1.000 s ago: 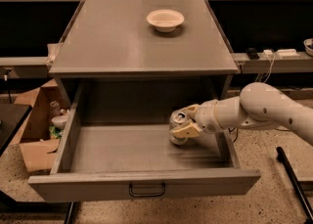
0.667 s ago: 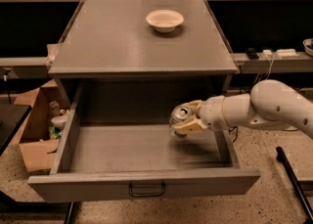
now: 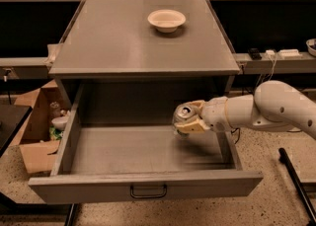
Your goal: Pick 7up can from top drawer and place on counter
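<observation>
The 7up can (image 3: 181, 115) is silvery with a shiny top. My gripper (image 3: 190, 117) is shut on it and holds it in the air above the right part of the open top drawer (image 3: 143, 185). The arm reaches in from the right. The grey counter (image 3: 123, 37) lies above and behind the drawer, higher than the can. The can's lower side is partly hidden by my fingers (image 3: 193, 127).
A white bowl (image 3: 167, 19) sits on the far middle of the counter. A cardboard box (image 3: 37, 131) with clutter stands on the floor at the left. A dark bar (image 3: 296, 180) lies on the floor at the right. Shelves with cables run behind.
The gripper has lifted the can up off the drawer floor and a little to the right; the arm rose with it.
</observation>
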`<control>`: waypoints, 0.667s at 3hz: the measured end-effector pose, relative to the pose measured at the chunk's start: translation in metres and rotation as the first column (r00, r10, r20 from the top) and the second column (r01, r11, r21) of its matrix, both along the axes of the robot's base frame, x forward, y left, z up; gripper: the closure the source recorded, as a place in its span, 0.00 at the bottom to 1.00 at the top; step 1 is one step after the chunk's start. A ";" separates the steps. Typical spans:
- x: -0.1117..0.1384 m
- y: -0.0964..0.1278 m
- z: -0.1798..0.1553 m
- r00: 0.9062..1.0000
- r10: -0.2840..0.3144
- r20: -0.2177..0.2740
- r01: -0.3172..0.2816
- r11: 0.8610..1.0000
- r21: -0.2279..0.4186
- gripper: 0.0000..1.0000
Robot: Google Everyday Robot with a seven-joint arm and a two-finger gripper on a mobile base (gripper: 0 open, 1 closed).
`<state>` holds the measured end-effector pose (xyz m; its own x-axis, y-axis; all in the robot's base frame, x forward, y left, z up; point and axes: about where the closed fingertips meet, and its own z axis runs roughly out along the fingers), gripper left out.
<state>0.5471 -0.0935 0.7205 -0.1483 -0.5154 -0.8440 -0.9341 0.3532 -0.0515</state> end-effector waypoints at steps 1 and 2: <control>-0.003 0.008 0.033 0.999 0.038 0.030 -0.039 0.999 0.029 1.00; -0.003 0.012 0.087 0.994 0.075 0.078 -0.081 0.994 0.070 1.00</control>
<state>0.5437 -0.0818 0.8077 -0.0446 -0.4600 -0.8868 -0.9534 0.2846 -0.0996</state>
